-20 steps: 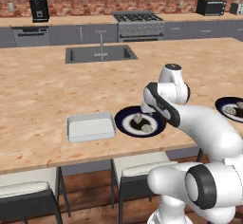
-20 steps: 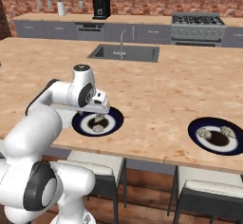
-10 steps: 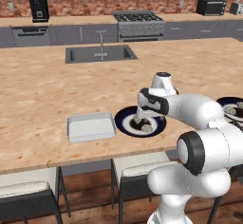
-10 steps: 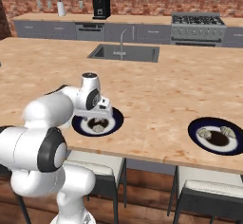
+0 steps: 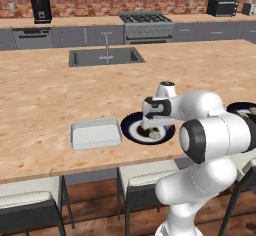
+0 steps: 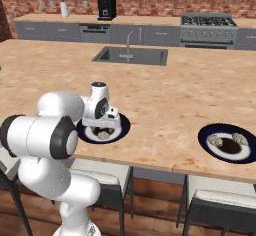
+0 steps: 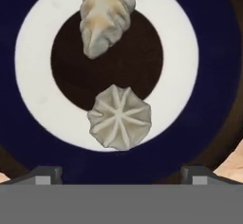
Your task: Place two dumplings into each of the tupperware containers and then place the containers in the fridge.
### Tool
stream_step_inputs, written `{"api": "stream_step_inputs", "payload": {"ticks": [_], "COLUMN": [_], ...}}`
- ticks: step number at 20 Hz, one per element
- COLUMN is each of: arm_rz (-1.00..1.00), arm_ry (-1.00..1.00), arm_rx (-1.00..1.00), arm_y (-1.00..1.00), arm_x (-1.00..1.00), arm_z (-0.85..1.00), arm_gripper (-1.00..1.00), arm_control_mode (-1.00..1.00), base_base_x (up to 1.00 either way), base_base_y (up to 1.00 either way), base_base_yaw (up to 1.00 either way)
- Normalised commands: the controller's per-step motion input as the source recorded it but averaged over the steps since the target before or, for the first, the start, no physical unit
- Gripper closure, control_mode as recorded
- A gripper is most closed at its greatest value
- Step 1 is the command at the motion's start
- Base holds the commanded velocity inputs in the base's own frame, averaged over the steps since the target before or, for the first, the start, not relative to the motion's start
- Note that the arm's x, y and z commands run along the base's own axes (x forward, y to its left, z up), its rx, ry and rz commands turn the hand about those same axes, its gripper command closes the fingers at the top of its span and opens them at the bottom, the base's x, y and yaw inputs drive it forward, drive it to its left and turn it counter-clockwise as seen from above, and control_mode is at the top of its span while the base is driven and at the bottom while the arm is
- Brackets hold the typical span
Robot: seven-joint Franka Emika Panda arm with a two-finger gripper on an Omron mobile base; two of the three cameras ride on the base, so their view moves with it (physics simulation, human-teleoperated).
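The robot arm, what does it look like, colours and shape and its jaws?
The arm is glossy white, built of rounded bulbous segments with dark grey-black rings at the joints. The hand is a white block with dark patches. The gripper has small dark grey squared jaws.

gripper [image 5: 151,128] hanging low over dark blue plate [image 5: 131,128] | two dumplings [image 5: 155,135] lying on plate beneath it | whitish tupperware container [image 5: 95,133] sitting just left of plate on wooden counter [image 5: 45,97]
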Motion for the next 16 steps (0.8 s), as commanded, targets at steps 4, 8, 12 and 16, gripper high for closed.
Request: {"api": "stream_step_inputs", "payload": {"ticks": [4,8,12,16], "arm_rz": [0.0,0.0,0.0,0.0], "arm_ry": [0.05,0.08,0.09,0.05], "arm_rx": [0.0,0.0,0.0,0.0], "arm_y": [0.03,0.04,0.04,0.02], "arm_x": [0.27,0.25,0.13,0.08], "arm_z": [-0.37,-0.27,-0.18,-0.18], "arm_gripper": [-1.0,-1.0,-1.0,-1.0], "arm_control_mode": [-1.0,-1.0,-1.0,-1.0], "base_base_x": [0.0,0.0,0.0,0.0], "base_base_y": [0.0,0.0,0.0,0.0], "base_base_yaw": [0.0,0.0,0.0,0.0]}}
